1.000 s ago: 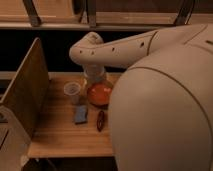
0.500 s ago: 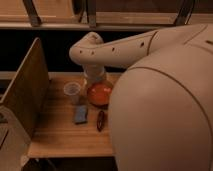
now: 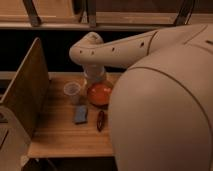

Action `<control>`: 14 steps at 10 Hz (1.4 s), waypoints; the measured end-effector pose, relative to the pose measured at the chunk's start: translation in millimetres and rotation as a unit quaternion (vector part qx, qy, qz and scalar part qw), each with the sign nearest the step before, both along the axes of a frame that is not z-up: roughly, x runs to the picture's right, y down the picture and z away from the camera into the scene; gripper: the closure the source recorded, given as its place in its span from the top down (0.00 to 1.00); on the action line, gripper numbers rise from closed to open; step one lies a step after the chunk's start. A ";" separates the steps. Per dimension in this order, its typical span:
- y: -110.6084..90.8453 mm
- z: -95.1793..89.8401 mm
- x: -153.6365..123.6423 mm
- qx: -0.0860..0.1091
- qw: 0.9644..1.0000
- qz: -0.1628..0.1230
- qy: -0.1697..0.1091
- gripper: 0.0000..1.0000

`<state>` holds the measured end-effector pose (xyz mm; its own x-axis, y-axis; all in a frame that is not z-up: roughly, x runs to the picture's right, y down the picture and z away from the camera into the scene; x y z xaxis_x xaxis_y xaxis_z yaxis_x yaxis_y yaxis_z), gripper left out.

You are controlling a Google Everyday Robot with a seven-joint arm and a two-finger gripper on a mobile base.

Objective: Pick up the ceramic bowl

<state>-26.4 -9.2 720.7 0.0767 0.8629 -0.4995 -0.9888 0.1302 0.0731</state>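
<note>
The ceramic bowl (image 3: 99, 93), round, shallow and glossy orange-red inside, sits on the wooden table (image 3: 55, 135) near its back middle. The gripper (image 3: 95, 77) hangs from the white arm (image 3: 115, 47) directly over the bowl's far edge, very close to it. A small translucent plastic cup (image 3: 72, 90) stands just left of the bowl. My own white body covers the right part of the table and part of the bowl's right side.
A blue-grey flat object (image 3: 81, 114) and a dark red elongated object (image 3: 100, 120) lie in front of the bowl. A tall wooden panel (image 3: 27, 90) borders the table's left side. Dark shelving runs behind.
</note>
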 end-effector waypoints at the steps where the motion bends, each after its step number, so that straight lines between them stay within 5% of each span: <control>1: -0.1 0.0 0.0 0.000 1.000 0.000 0.000 0.80; 3: -8.9 0.4 -1.8 0.011 1.000 -0.001 -0.009 0.80; 5: -40.2 9.6 -7.8 0.044 0.997 0.018 -0.053 0.80; 6: -57.5 19.1 -8.3 0.061 0.994 0.042 -0.081 0.80; 7: -76.6 42.8 4.8 0.076 0.985 0.092 -0.124 0.80; 9: -87.4 56.1 18.2 0.086 0.977 0.127 -0.145 0.80; 14: -76.1 72.7 35.2 0.070 0.981 0.136 -0.123 0.80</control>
